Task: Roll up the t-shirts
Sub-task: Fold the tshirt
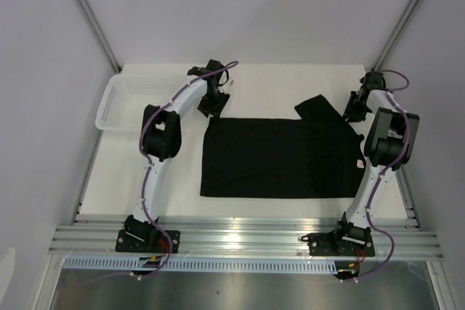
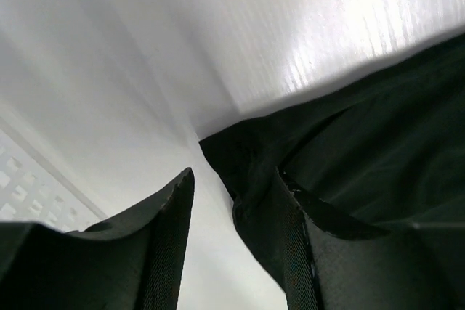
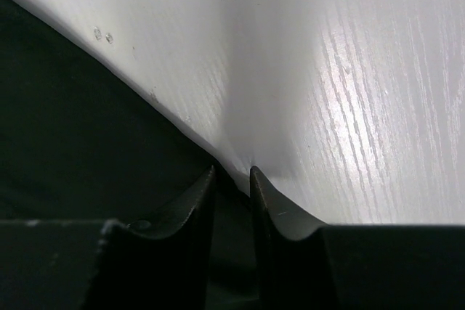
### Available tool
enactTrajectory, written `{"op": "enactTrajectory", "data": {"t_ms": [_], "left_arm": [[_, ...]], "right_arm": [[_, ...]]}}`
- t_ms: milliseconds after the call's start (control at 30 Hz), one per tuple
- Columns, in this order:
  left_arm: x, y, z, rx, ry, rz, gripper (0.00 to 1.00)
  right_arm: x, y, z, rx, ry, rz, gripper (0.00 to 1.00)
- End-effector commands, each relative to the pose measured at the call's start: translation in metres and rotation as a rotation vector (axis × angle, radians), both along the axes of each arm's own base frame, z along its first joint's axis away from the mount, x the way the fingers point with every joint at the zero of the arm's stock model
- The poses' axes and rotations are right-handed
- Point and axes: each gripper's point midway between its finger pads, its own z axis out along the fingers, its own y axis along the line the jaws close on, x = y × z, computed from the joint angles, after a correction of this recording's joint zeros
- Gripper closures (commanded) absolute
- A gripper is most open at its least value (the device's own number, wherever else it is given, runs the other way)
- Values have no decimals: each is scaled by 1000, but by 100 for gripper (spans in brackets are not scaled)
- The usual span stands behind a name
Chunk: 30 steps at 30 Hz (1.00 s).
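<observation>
One t-shirt [image 1: 280,157] lies flat; left gripper [image 2: 236,212], jaws apart, straddles its corner; right gripper [image 3: 232,183] is at the shoulder edge. Uneven lifting could skew the roll.

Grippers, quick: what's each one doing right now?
Left gripper: open, fingers straddling the t-shirt corner, not pinching it.
Right gripper: nearly shut at the t-shirt's edge; whether it grips fabric cannot be told.

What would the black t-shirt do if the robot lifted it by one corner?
The t-shirt lies flat and thin on the table, so it would probably droop and dangle. Its corner crumples beside the left gripper, suggesting soft, light cloth that bunches when pushed.
</observation>
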Motion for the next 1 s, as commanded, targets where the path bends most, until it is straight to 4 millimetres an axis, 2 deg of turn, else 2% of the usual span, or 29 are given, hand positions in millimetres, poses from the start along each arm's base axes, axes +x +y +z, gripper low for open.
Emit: {"op": "enactTrajectory", "data": {"t_ms": [0,67,133,267,433,567,733,900,933,967], "left_arm": [[-3,-10,9,59,-9,-131,49],[-4,-12,10,65,0,-137,48],[-2,-14,8,56,11,-120,51],[-26,-20,-8,8,136,-96,60],[-16,-13,-7,38,85,-78,60],[-6,-14,4,50,13,-74,59],[5,2,14,140,-97,-66,55],[1,2,6,148,-57,-75,55],[9,-3,8,139,-67,-79,57],[3,0,5,152,-32,-89,58]], "right_arm": [[-6,10,-5,0,20,11,72],[-6,13,-5,1,17,14,73],[-5,15,-6,1,17,17,75],[-7,15,-7,2,22,14,77],[-8,13,-2,-5,14,15,78],[-7,13,2,-1,4,14,78],[-6,14,3,-1,-3,10,78],[-6,15,1,1,0,9,80],[-7,15,0,3,2,12,80],[-7,16,-1,5,3,13,80]]}}
